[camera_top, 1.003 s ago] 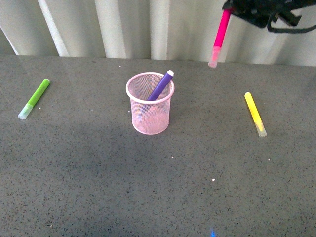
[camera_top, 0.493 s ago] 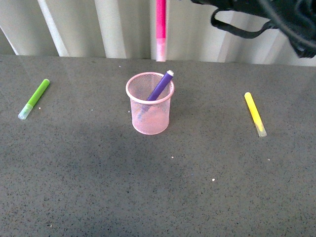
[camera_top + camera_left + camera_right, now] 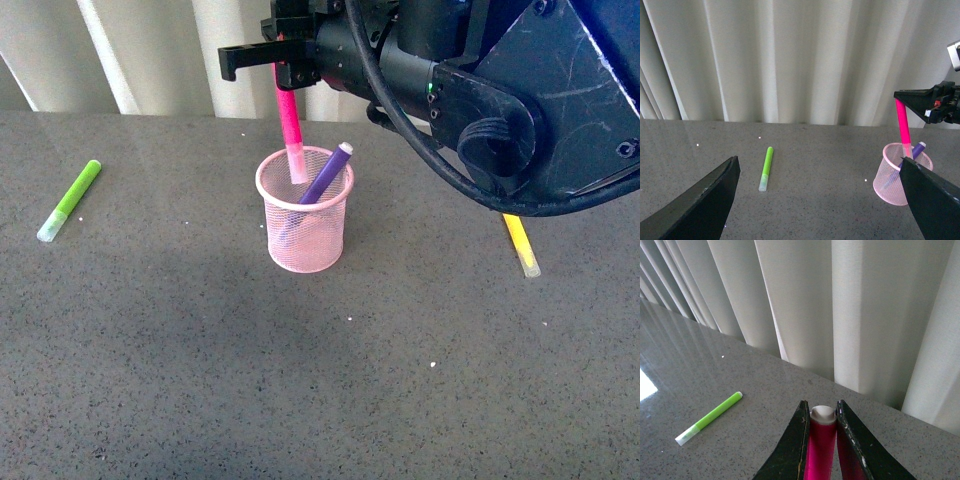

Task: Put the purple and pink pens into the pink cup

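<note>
The pink cup (image 3: 305, 225) stands mid-table, with the purple pen (image 3: 326, 175) leaning inside it. My right gripper (image 3: 283, 60) is shut on the pink pen (image 3: 289, 120) and holds it upright over the cup, its clear-capped lower end just inside the rim. In the right wrist view the pink pen (image 3: 821, 440) sits clamped between the right gripper (image 3: 821, 412) fingers. My left gripper (image 3: 820, 195) is open and empty, well above the table; the pink cup (image 3: 900, 175) and the pink pen (image 3: 903, 127) show in its view.
A lime-green marker (image 3: 70, 200) lies at the far left, also in the left wrist view (image 3: 766, 167) and the right wrist view (image 3: 710, 417). A yellow marker (image 3: 521, 245) lies right of the cup, partly hidden by my right arm. White curtains hang behind the table.
My right arm has swung left with the pink pen, so the pen's lower end has moved from the right to inside the cup's rim.
</note>
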You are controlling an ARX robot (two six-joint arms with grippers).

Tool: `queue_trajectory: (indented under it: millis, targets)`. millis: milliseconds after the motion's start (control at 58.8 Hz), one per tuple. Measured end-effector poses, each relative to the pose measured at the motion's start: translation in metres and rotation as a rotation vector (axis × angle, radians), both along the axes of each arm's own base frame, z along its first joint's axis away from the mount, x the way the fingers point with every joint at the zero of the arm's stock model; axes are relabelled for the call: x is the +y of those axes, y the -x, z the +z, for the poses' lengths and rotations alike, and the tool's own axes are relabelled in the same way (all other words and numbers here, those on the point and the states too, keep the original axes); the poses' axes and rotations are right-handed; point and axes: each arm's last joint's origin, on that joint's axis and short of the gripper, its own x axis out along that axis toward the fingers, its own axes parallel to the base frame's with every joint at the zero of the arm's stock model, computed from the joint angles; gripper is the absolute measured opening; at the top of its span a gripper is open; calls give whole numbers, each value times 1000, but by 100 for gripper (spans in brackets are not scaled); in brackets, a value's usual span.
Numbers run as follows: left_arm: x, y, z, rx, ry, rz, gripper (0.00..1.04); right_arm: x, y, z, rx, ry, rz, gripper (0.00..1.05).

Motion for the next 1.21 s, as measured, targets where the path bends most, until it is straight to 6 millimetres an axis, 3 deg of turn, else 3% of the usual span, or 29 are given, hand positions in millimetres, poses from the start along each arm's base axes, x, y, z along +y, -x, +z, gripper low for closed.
queue_trajectory:
  millis: [289, 731, 782, 884, 986, 1122, 1207]
  targets:
    - [0, 0, 0, 0, 0, 0, 98, 0, 0, 1, -12, -6, 24, 11]
    - [0, 0, 0, 0, 0, 0, 98, -13, -5, 3, -7, -8, -11, 93]
    - [0, 0, 0, 0, 0, 0, 98, -20, -5, 10, -18, -23, -25, 100]
    - [0, 0, 0, 0, 0, 0, 98, -38, -2, 32, -57, -41, -77, 97]
    - [0, 0, 0, 0, 0, 0, 98, -68, 7, 68, -124, -49, -181, 98]
    - [0, 0, 0, 0, 0, 0, 98, -114, 39, 106, -216, -32, -295, 98]
    - [0, 0, 0, 0, 0, 0, 98, -140, 74, 119, -269, -2, -337, 98]
